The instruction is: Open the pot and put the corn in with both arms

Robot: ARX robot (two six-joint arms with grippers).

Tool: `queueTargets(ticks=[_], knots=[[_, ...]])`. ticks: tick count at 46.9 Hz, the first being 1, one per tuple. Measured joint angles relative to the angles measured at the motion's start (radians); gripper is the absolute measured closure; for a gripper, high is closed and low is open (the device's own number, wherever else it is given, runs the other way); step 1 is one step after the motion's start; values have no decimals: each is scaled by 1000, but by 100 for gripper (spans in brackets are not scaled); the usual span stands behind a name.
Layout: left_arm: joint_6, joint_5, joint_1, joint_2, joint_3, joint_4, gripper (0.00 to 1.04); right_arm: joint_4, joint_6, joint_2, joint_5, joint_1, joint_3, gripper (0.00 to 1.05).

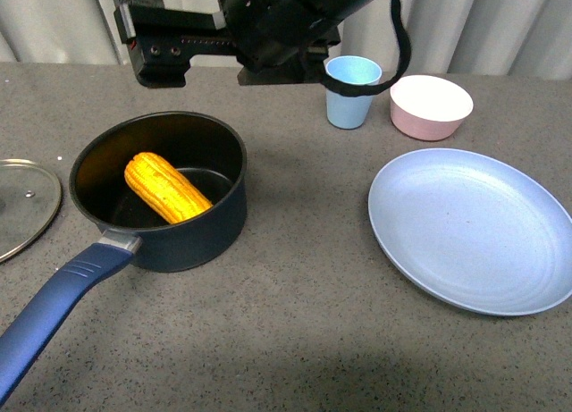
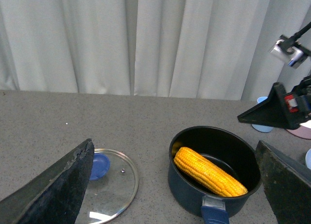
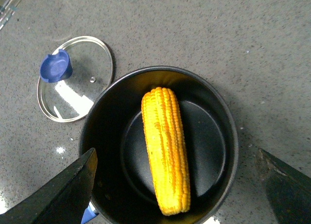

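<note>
The dark navy pot (image 1: 210, 224) stands open at the table's left, its long blue handle (image 1: 63, 300) pointing to the near left. The yellow corn (image 1: 167, 188) lies slanted inside it, also in the left wrist view (image 2: 210, 171) and the right wrist view (image 3: 165, 146). The glass lid (image 1: 22, 206) with its blue knob (image 3: 56, 67) lies flat on the table left of the pot. My right gripper (image 1: 156, 46) hangs open and empty above and behind the pot; its wrist view (image 3: 175, 153) looks straight down into it. My left gripper (image 2: 174, 144) is open and empty, away from the pot, and is out of the front view.
A light-blue cup (image 1: 351, 90) and a pink bowl (image 1: 431, 105) stand at the back right. A large pale-blue plate (image 1: 474, 229) lies at the right. A white curtain (image 2: 146, 39) hangs behind the table.
</note>
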Motion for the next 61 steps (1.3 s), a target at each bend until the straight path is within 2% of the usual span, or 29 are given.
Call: queueTargets(ticks=[3,16,24,30,34,40,50,55,58,61], knots=[[0,0,0,0,0,0,7,51,14,-65,14,-11,-73,9],[0,0,0,0,0,0,7,239,13,-353,195,-97,-420,9],[0,0,0,0,0,0,7,329,10,-524,314,-216,-660,9],[0,0,0,0,0,0,7,390,11,-616,396,-269,-791,9],[0,0,0,0,0,0,7,471,-8,-707,520,-307,-909,9],[0,0,0,0,0,0,7,560,-33,-800,635,-336,-1023,9],[0,0,0,0,0,0,7,676,-75,-909,707,-365,-1156,9],[0,0,0,0,0,0,7,725,-112,-943,713,-377,-1194,9],[0,0,0,0,0,0,7,949,-122,-903,553,-411,-1258,22],[0,0,0,0,0,0,7,1049,-126,-920,486,-430,-1301,33]])
